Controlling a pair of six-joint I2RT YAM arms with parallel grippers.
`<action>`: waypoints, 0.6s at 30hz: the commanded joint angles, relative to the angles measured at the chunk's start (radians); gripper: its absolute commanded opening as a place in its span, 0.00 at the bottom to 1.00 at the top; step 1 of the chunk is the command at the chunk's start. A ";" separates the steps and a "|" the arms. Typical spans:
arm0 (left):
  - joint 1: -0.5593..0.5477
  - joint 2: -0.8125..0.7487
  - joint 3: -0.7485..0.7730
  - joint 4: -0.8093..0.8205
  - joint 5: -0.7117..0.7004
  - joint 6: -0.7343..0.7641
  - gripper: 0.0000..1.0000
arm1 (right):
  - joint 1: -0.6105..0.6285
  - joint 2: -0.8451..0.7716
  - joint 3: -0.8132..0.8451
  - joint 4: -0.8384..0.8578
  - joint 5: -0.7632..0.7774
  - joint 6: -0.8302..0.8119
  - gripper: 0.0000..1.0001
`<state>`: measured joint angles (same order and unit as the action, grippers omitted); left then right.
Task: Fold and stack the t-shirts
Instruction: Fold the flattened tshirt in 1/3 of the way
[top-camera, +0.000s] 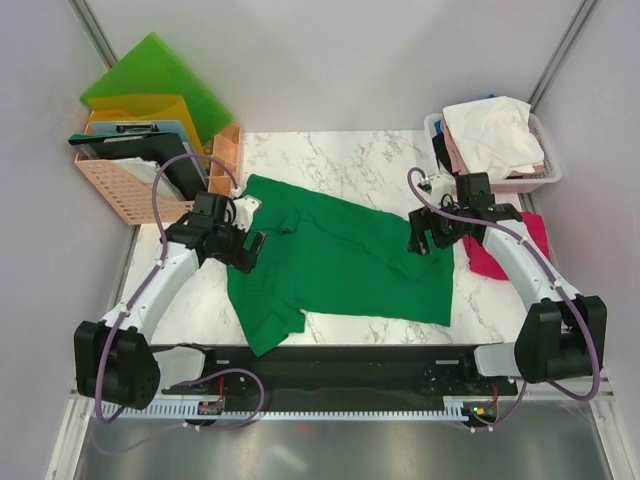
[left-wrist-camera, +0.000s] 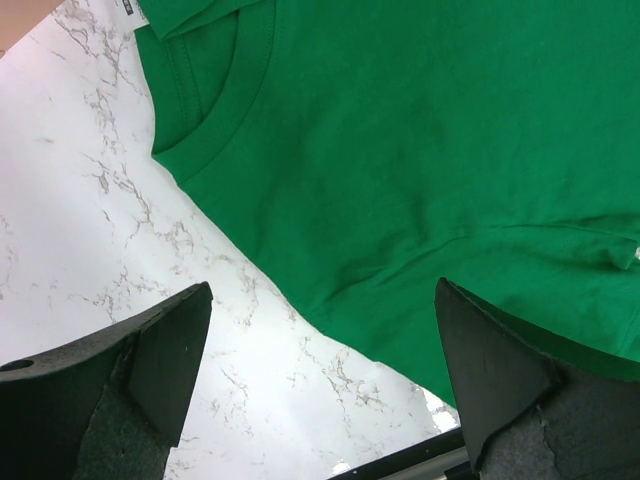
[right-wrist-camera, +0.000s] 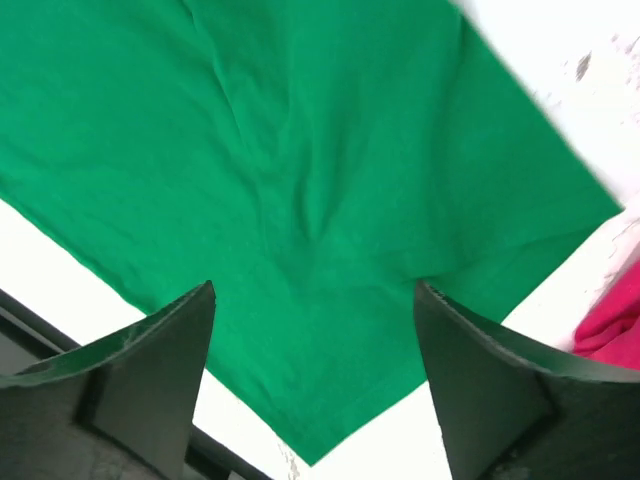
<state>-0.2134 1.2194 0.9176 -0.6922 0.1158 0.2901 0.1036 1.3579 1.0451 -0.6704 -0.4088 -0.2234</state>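
Observation:
A deep green t-shirt (top-camera: 335, 258) lies spread on the marble table, collar (left-wrist-camera: 215, 120) at the left. A magenta-red t-shirt (top-camera: 497, 258) lies bunched at the right table edge, partly under the right arm; a corner of that magenta-red t-shirt (right-wrist-camera: 612, 322) shows in the right wrist view. My left gripper (top-camera: 243, 245) hangs open above the shirt's left edge near the collar, nothing between its fingers (left-wrist-camera: 165, 350). My right gripper (top-camera: 425, 238) is open above the green t-shirt's (right-wrist-camera: 300, 200) right part, holding nothing.
A white basket (top-camera: 540, 178) with white and pale pink tees stands at the back right. An orange basket (top-camera: 120, 185) with a clipboard and green and yellow folders stands at the back left. A black rail (top-camera: 330, 360) runs along the near edge.

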 joint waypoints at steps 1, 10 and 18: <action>0.000 -0.024 0.024 0.026 0.025 0.035 0.99 | 0.002 -0.054 -0.028 -0.012 -0.025 -0.037 0.88; 0.000 -0.049 -0.011 0.025 0.013 0.052 0.99 | -0.005 -0.062 -0.025 0.018 0.119 -0.037 0.86; 0.002 -0.047 -0.016 0.026 0.027 0.047 0.99 | -0.048 0.153 -0.005 0.115 0.142 0.062 0.82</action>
<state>-0.2134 1.1961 0.9092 -0.6926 0.1158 0.3027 0.0696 1.4509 1.0122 -0.6209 -0.2985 -0.2104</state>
